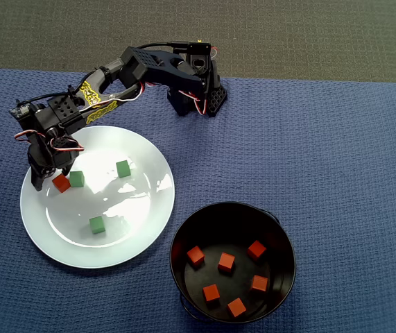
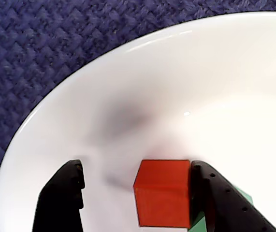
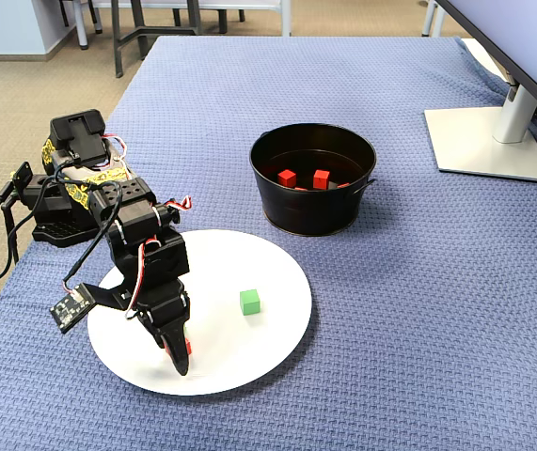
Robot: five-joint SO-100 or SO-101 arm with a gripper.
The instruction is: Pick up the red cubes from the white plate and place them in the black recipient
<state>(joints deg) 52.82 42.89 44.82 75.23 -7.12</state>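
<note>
Overhead view: the claw (image 1: 50, 182) is down over the white plate's (image 1: 149, 208) left edge, straddling one red cube (image 1: 61, 183) beside a green cube (image 1: 77, 179). Six red cubes (image 1: 226, 262) lie in the black recipient (image 1: 281, 239).

Wrist view: jaws spread, one finger (image 2: 215, 193) touching the cube (image 2: 163, 199), the other clear of it.

Fixed view: claw (image 3: 180, 355) low on the plate (image 3: 277, 329), recipient (image 3: 313, 211) beyond on the blue bench (image 3: 418, 310).

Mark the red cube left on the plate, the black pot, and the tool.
red cube (image 2: 163, 199), wrist view, front face.
black pot (image 1: 284, 239), overhead view, right rim.
tool (image 2: 135, 193), wrist view, midway between the open fingertips, the right one touching the cube.
</note>
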